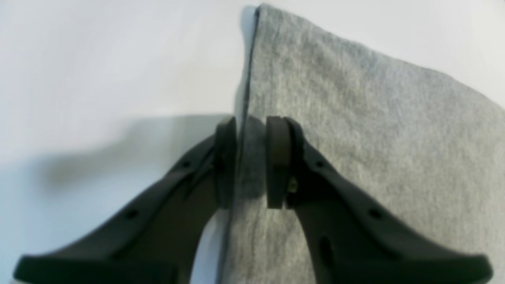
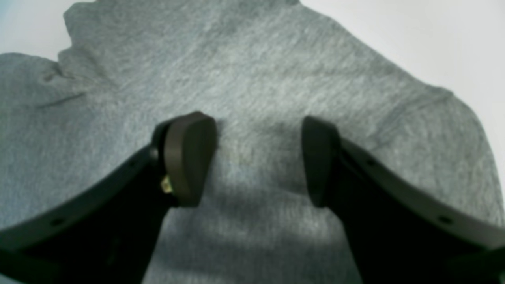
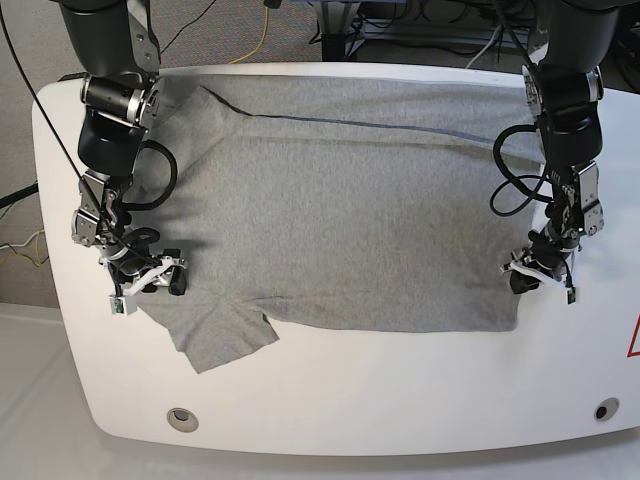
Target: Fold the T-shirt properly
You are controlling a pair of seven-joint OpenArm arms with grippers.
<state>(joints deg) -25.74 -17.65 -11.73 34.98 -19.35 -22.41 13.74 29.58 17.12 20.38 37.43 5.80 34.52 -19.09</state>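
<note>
Grey knit T-shirt (image 3: 340,210) spread flat across white worktop (image 3: 350,400), nearly edge to edge, 1 sleeve poking toward the near side by the right arm. Step in hand, by judgement: taking hold of both side edges for the 1st fold. Left gripper (image 1: 251,161) straddling the shirt's side hem, fingers (image 1: 278,161) narrowly parted around the edge, not visibly clamped. Right gripper (image 2: 258,159) low over the sleeve-and-shoulder cloth, fingers spread wide, nothing pinched. Next, probably: close on both edges, then lift together. Base view alone gives the whole layout; left wrist alone shows the hem between the fingers; right wrist alone shows wrinkles near the sleeve seam.
</note>
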